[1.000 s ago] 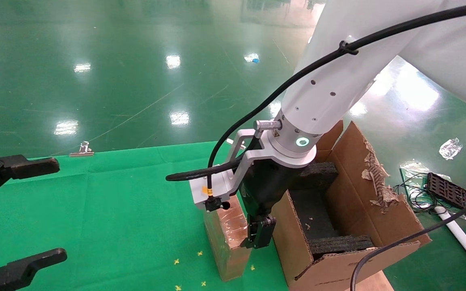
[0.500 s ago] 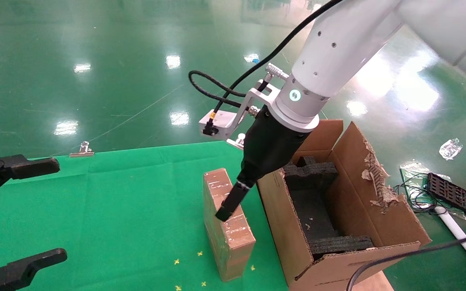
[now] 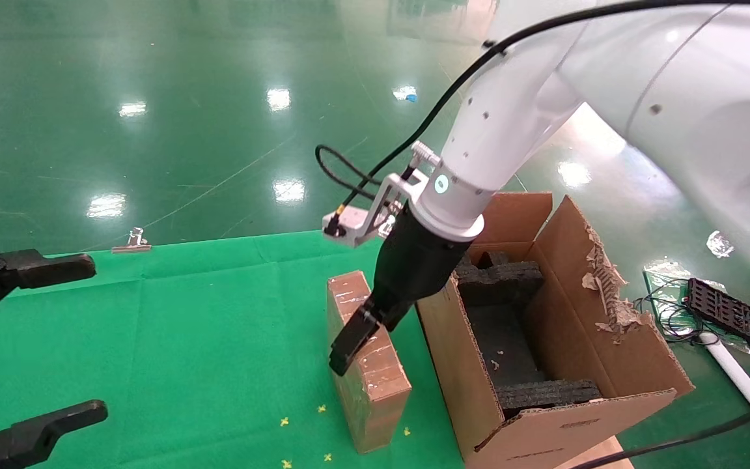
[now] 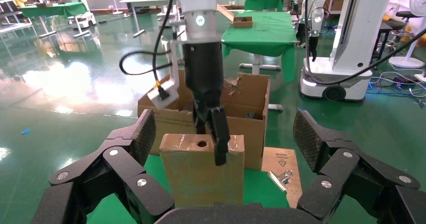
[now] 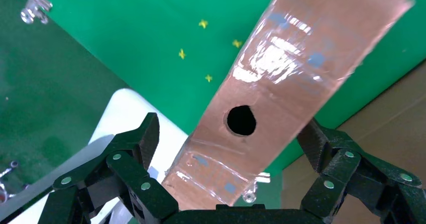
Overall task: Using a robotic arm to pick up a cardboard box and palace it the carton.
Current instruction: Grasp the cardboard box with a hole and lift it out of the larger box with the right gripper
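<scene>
One cardboard box (image 3: 368, 365) stands on edge on the green cloth (image 3: 186, 339), just beside the carton (image 3: 544, 404). We log the right gripper (image 3: 349, 342) spread wide, straddling the box's top; the left gripper (image 3: 23, 345) waits open, well apart.

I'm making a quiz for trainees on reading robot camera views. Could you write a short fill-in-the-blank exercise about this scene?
1. The right gripper is open astride the narrow top face of the ____, which stands on the green cloth.
2. The carton is lined with dark grey ____.
3. That narrow top face has a round ____ in it.
4. The left gripper waits open over the ____ cloth.

Missing words: cardboard box; foam; hole; green
</scene>
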